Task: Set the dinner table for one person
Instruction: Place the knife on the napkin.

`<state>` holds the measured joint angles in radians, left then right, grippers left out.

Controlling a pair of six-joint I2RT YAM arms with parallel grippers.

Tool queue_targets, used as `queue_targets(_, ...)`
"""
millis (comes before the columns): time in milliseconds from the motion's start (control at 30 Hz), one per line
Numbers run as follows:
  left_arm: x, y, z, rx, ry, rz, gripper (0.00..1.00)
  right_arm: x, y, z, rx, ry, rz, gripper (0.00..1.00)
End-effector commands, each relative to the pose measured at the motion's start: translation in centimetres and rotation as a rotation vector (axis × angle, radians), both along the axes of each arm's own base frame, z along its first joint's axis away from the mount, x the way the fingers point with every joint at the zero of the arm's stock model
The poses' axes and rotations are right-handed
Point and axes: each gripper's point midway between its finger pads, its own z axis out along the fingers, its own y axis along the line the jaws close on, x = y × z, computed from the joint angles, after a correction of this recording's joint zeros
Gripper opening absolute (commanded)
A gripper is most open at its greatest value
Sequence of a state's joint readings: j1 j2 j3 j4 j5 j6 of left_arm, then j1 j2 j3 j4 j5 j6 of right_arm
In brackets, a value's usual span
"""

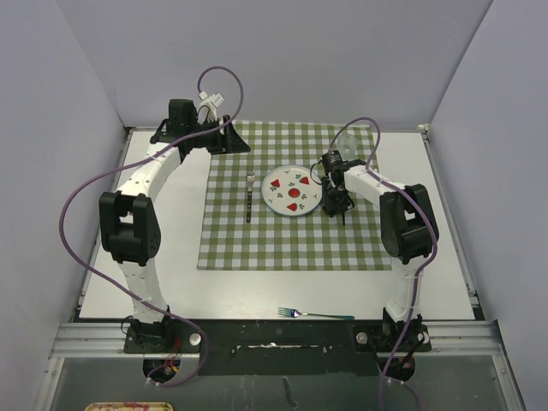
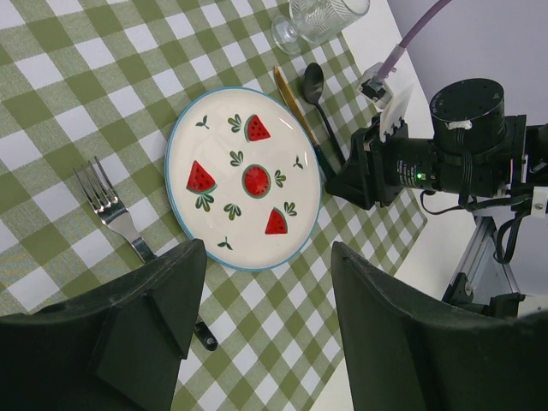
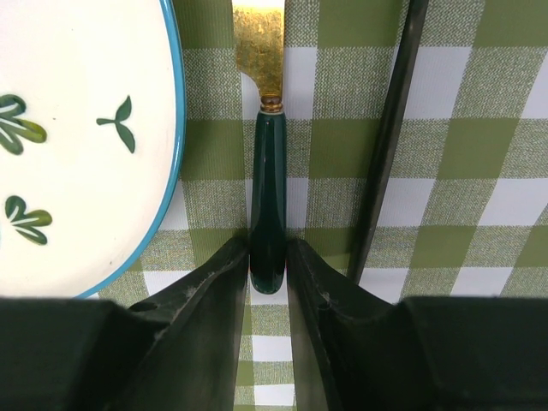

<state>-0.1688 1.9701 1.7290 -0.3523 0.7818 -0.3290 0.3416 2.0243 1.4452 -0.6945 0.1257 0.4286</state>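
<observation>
Nearest us, at 6 o'clock from the place setting, a slim metal fork with a teal handle (image 1: 315, 315) lies on the bare white dinner table (image 1: 171, 291). It is close to the arm bases, and we judge a low retreat by either arm could sweep it toward the edge.

Further in, on the green-and-white checked cloth (image 1: 282, 248), the right gripper (image 3: 268, 248) pinches the butt of the gold-bladed knife with a dark green handle (image 3: 268, 171). The knife lies flat at 3 o'clock of the round white plate with watermelon slices and a blue rim (image 2: 244, 180). If we lift before the fingers spread, the knife comes along and swings into the plate rim. If they spread too wide, the outer finger may shove the slender black spoon (image 2: 313, 86), which lies just beside the knife.

At 9 o'clock of the plate, the silver fork with a dark handle (image 2: 107, 201) looks settled.

Beyond, at about 1 o'clock, the clear stemmed glass (image 2: 321, 17) stands near the right wrist, and we think a careless rise or the cable could tip it.

Farthest, the left gripper (image 2: 267, 248) hangs spread wide and holds nothing.
</observation>
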Motion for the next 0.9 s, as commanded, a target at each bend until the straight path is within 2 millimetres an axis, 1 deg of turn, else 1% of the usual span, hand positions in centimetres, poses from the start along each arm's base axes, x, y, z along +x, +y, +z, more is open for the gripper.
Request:
queue_targets(0, 0.8, -0.5, 2.1, -0.010, -0.078, -0.018, 0.58, 0.4, 0.5, 1.6, 0.013, -0.039, 0.027, 0.27)
queue_targets(100, 0.7, -0.6, 2.0, -0.010, -0.075, -0.019, 0.58, 0.9, 0.5, 1.9, 0.003, -0.048, 0.034, 0.27)
queue_targets(233, 0.7, -0.7, 2.1, -0.006, -0.077, -0.020, 0.59, 1.0, 0.7, 2.4, 0.000, -0.065, 0.053, 0.33)
queue_targets(367, 0.6, -0.7, 2.0, -0.003, -0.072, -0.022, 0.58, 1.2, 1.0, 3.0, 0.000, -0.084, 0.080, 0.41)
queue_targets(433, 0.6, -0.7, 2.1, -0.002, -0.074, -0.024, 0.58, 1.2, 1.3, 3.1, 0.009, -0.087, 0.087, 0.43)
queue_targets(533, 0.5, -0.7, 2.2, 0.002, -0.077, -0.026, 0.58, 1.3, 1.5, 3.3, 0.017, -0.090, 0.089, 0.40)
queue_targets(667, 0.4, -0.8, 2.2, 0.005, -0.079, -0.029, 0.58, 1.5, 1.6, 4.1, 0.018, -0.110, 0.094, 0.38)
queue_targets(867, 0.2, -1.0, 2.4, 0.005, -0.077, -0.036, 0.58, 1.4, 1.3, 5.0, 0.006, -0.133, 0.092, 0.37)
